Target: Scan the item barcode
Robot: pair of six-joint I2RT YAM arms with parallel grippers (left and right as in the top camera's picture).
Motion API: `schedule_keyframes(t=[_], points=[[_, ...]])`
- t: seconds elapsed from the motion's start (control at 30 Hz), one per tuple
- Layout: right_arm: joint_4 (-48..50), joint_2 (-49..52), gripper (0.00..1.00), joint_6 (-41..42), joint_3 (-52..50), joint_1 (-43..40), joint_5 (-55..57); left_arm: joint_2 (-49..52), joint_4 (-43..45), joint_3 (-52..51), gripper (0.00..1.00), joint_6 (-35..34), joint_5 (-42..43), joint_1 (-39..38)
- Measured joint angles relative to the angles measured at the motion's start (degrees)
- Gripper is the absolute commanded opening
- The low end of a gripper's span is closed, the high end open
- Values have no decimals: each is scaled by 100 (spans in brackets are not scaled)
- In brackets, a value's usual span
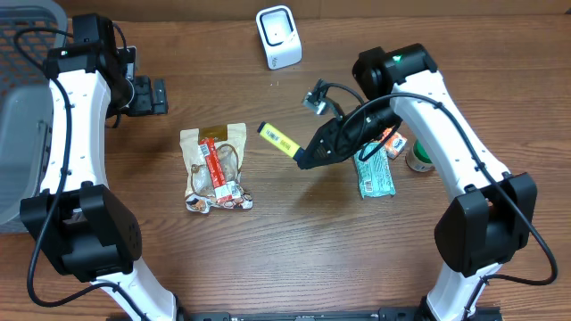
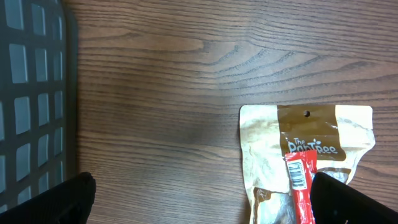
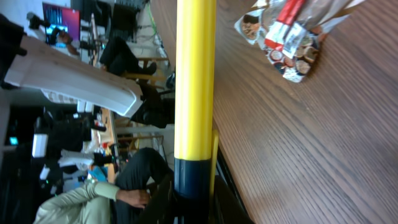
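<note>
The tan pouch [image 2: 264,162] reads "The" and "Tree" on its brown band.

The brown wood-grain table [image 1: 268,259] carries a tan snack pouch [image 1: 214,169] near its middle, a white box-shaped scanner [image 1: 278,36] at the far edge, and a teal foil packet [image 1: 375,174] on the right, a small green-and-white round tub [image 1: 417,159] just beside it.

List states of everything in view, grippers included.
Left gripper: open, empty.
Right gripper: shut on tube.
Tube: held by its dark end.
Pouch: flat on table, red bar on top.
Teal packet: flat on table.
Scanner: upright on table.
Jar: on table beside teal packet.
</note>
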Motion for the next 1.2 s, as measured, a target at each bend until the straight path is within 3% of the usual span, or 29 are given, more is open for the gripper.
schedule_keyframes(t=[0.9, 0.97, 1.07, 1.2], points=[[177, 0, 4, -94, 0, 380, 446, 0, 0, -2, 99, 0, 0, 0], [402, 0, 4, 157, -4, 380, 562, 0, 0, 0, 99, 0, 0, 0], [1043, 0, 3, 1231, 9, 380, 1062, 0, 2, 0, 100, 0, 0, 0], [944, 0, 4, 2277, 321, 380, 1858, 0, 0, 0, 99, 0, 0, 0]])
